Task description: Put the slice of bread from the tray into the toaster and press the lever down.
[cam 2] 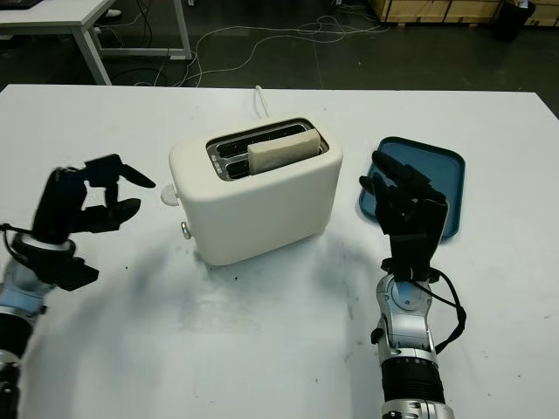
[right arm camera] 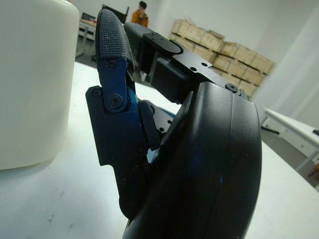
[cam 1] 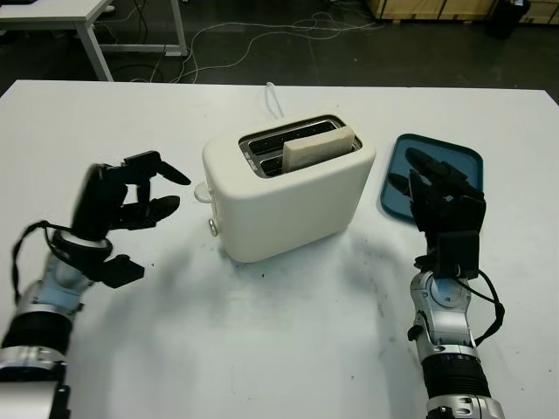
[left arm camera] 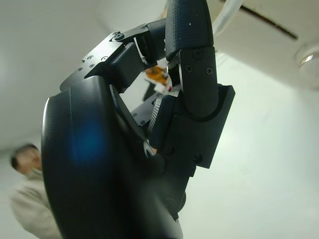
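A cream toaster (cam 1: pixel 288 196) stands in the middle of the white table. The slice of bread (cam 1: pixel 319 148) sits upright in its nearer slot, its top edge poking out. The lever knob (cam 1: pixel 203 189) juts from the toaster's left end, high up. My left hand (cam 1: pixel 153 205) hovers just left of that end, open, its fingers (cam 1: pixel 175 175) pointing at the knob with a small gap. My right hand (cam 1: pixel 437 179) stands upright and open to the right of the toaster, in front of the blue tray (cam 1: pixel 454 153), hiding part of it.
A white cable (cam 1: pixel 275 96) runs from behind the toaster to the table's far edge. Beyond lie dark floor, loose cables and another table's legs (cam 1: pixel 92 44). A person (left arm camera: pixel 27 199) shows in the left wrist view, another person (right arm camera: pixel 142 12) far off in the right wrist view.
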Controlling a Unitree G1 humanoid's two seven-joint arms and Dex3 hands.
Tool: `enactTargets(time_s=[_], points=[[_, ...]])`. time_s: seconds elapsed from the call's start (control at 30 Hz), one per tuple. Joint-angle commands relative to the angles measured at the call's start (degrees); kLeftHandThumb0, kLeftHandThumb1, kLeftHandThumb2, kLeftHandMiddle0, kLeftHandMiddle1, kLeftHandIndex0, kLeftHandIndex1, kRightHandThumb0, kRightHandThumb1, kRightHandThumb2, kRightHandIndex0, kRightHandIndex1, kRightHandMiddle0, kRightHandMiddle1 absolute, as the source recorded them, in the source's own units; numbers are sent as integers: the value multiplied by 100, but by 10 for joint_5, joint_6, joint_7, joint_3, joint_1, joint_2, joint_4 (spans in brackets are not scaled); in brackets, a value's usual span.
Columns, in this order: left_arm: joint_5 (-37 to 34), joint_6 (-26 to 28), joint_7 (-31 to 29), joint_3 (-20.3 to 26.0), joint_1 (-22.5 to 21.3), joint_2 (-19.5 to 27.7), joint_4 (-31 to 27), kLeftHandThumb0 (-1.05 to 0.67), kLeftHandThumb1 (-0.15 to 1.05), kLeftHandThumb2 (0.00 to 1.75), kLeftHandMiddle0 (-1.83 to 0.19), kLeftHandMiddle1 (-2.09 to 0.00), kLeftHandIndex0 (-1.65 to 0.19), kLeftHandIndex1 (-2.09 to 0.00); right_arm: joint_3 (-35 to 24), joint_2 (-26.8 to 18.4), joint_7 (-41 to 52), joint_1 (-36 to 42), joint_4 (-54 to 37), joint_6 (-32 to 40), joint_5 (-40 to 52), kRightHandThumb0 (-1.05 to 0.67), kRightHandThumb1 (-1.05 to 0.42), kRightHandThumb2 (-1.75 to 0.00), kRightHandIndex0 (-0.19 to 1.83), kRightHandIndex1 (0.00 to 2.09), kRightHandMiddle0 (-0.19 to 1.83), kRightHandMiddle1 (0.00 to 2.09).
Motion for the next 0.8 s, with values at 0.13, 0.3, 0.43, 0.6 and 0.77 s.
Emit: enactTargets(time_s=[0.13, 0.3, 0.43, 0.6, 0.77], points=[[80, -2, 58, 7, -5, 32, -16, -81, 92, 74, -131, -175, -21, -129, -1, 1, 1, -3, 3, -9, 3, -66, -92, -16, 118, 1, 105, 0], [216, 16, 153, -24, -20, 70, -22, -77, 92, 80, -134, -175, -2, -136, -1, 1, 0, 0, -3, -6, 1, -65, -92, -16, 118, 1, 105, 0], [299, 48, 213, -76, -42, 93, -23, -78, 92, 88, -138, -175, 0, -132, -2, -1, 2, -2, 4, -13, 1, -63, -92, -17, 118, 0, 104, 0], [339, 55, 261, -141, -78, 108, 4, -78, 92, 85, -147, -175, 0, -133, -1, 0, 0, 0, -2, -8, 0, -63, -92, -17, 118, 0, 104, 0], [333, 50, 281, -178, -93, 114, 24, -79, 92, 82, -144, -175, 0, -129, -3, -2, -1, -2, 4, -12, -1, -64, -92, -17, 118, 0, 104, 0]])
